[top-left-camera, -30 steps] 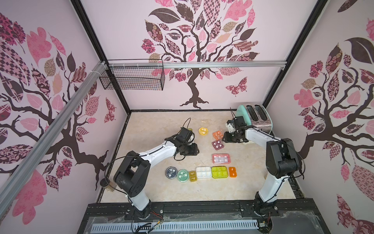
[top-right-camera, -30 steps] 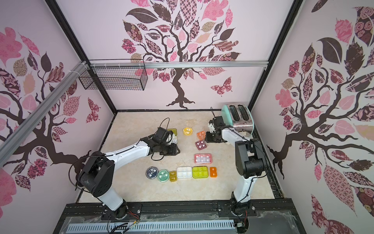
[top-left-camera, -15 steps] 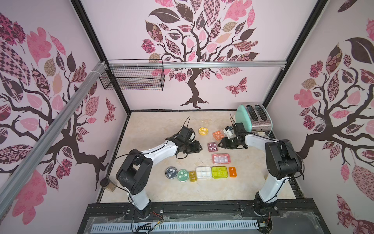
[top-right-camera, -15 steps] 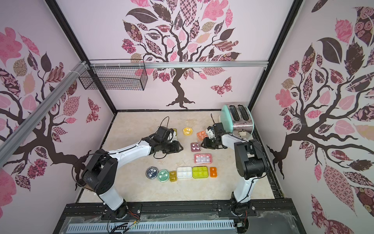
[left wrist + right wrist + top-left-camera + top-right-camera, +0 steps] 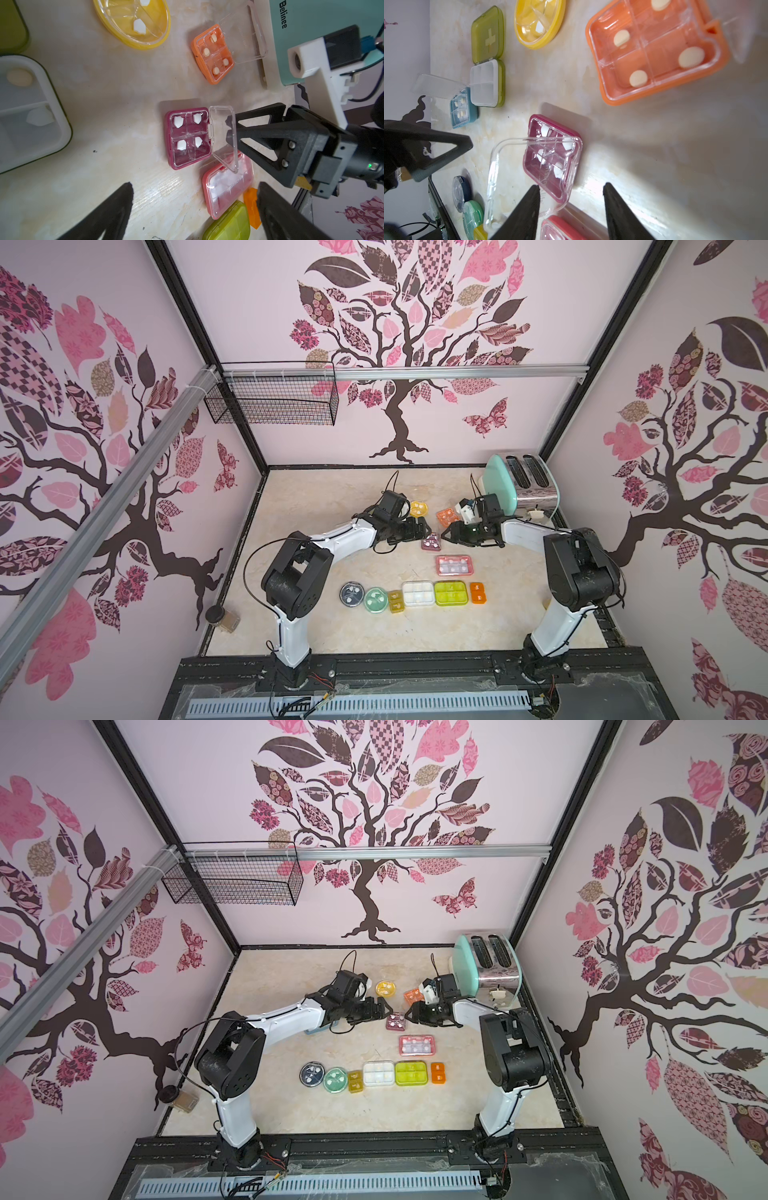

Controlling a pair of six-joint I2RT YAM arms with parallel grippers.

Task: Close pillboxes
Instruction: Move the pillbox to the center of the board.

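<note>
The maroon pillbox (image 5: 431,542) sits a little toward 1 o'clock of the worktop's (image 5: 332,497) middle, reading 12 o'clock as the back wall. Its four cells each hold a white pill, and its clear lid (image 5: 224,135) stands half raised on the hinge, not shut.

The right pincer (image 5: 446,536) is just at the box's 3 o'clock, low over the worktop. It is part-way open with nothing clamped, and in the right wrist view one fingertip (image 5: 532,199) overlaps the lid's edge. Whether it touches the lid I cannot tell. The left pincer (image 5: 424,526) hangs at the box's 9 o'clock, spread wide and empty, apart from the box.

- At 1 o'clock of the maroon box lies a square orange pillbox (image 5: 445,516), lid flat open.
- At 11 o'clock is a round yellow pillbox (image 5: 418,508).
- At 5 o'clock is a pink rectangular pillbox (image 5: 454,565), closed.
- Toward 6 o'clock a row runs 9 to 3: navy round box (image 5: 351,594), green round box (image 5: 376,599), amber box (image 5: 395,600), white box (image 5: 417,593), lime box (image 5: 451,593) and small orange box (image 5: 477,592).
- By the left arm the right wrist view shows a blue pillbox (image 5: 459,108) and an olive pillbox (image 5: 488,83), both open.

A mint toaster (image 5: 519,485) fills the 2 o'clock corner.
</note>
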